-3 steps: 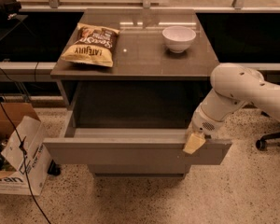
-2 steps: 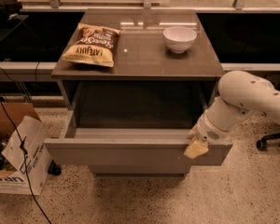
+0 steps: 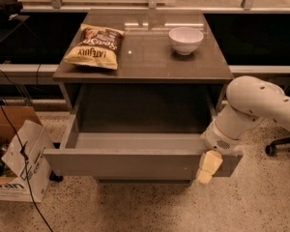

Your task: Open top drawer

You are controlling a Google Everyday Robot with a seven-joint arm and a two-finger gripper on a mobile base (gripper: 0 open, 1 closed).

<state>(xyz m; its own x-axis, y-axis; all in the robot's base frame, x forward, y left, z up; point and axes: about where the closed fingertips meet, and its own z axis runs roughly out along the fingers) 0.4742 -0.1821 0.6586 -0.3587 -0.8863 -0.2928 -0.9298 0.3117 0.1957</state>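
Note:
The top drawer (image 3: 130,163) of a grey-brown cabinet stands pulled far out toward me. Its flat handleless front panel faces me and its plain grey inside looks empty. My gripper (image 3: 208,167) is at the right end of the drawer's front panel, over its top edge, with cream-coloured fingertips (image 3: 210,162) hanging down the front face. The white arm (image 3: 261,105) comes in from the right. The lower drawers are hidden behind the open front.
On the cabinet top (image 3: 150,62) lie a chip bag (image 3: 94,46) at the left and a white bowl (image 3: 186,39) at the right. A cardboard box (image 3: 9,158) with cables stands on the floor at the left. A chair base (image 3: 280,146) is at the right.
The drawer has come out a little farther toward me. My gripper and arm have moved toward me with its front panel.

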